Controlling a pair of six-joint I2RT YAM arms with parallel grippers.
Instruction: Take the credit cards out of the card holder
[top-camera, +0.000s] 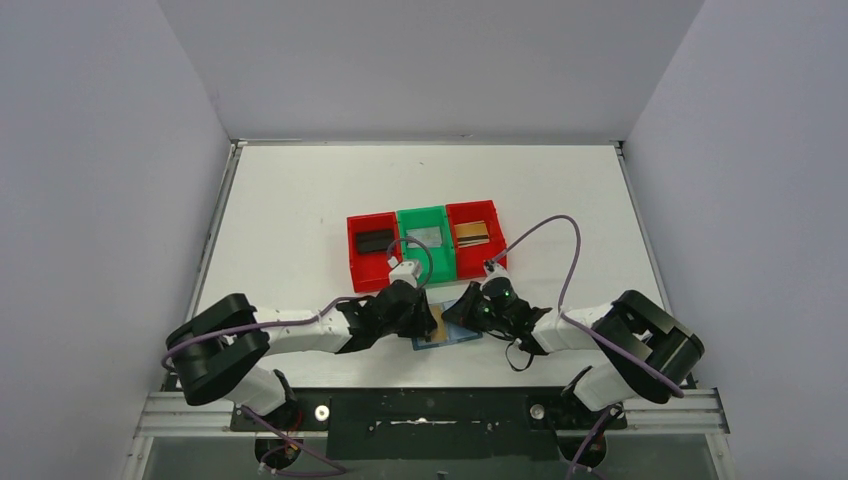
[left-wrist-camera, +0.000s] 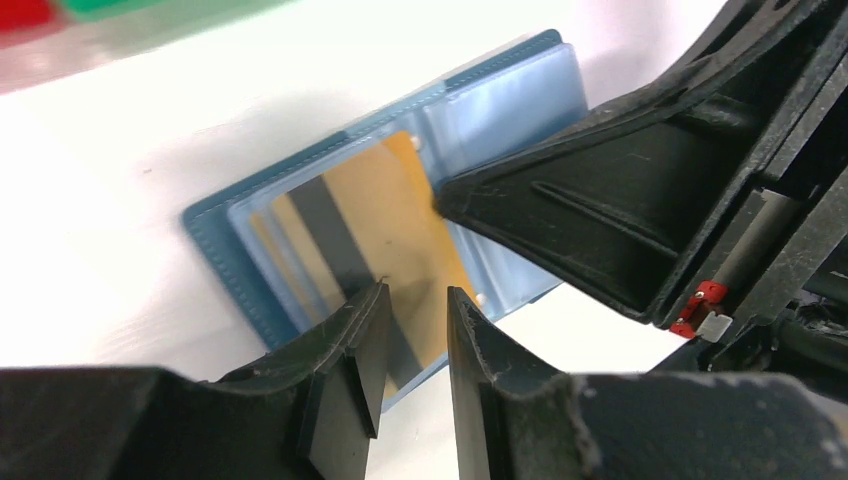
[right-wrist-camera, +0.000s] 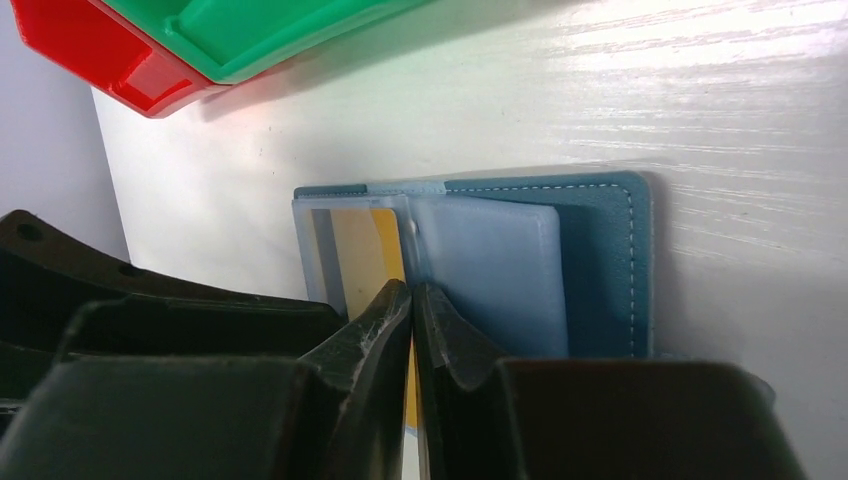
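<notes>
The wallet (top-camera: 460, 334) lies open on the bench (top-camera: 300, 200), directly between the two pairs of jaws, pockets up. The left jaws come at it from one side and the right jaws from the other.

A gold card (left-wrist-camera: 380, 220) with a dark stripe sits in the pocket on the left jaws' side. Its far edge stands at the fold, where the right jaws' tip meets it.

The left jaws stand a narrow gap apart over the wallet's near edge, and the gold card shows through that gap. No grip is visible there, and whether the tips touch the wallet I cannot tell.

The right jaws are closed to a sliver, with a thin strip of the gold card (right-wrist-camera: 355, 255) showing between the tips. They have the card's edge pinched at the fold. Whether the clear pocket film is caught with it I cannot tell. The pale blue pocket (right-wrist-camera: 490, 270) just beyond the right jaws is lifted off the teal cover (right-wrist-camera: 600, 260).

Beyond both pairs of jaws three bins stand in a row, touching:
- Beyond the left jaws, a red bin (top-camera: 355, 255) holds a black card (top-camera: 373, 240).
- In the middle, the green bin (top-camera: 445, 262) holds a silver card (top-camera: 425, 236).
- Beyond the right jaws, the other red bin (top-camera: 497, 225) holds a brown card (top-camera: 472, 232).
</notes>
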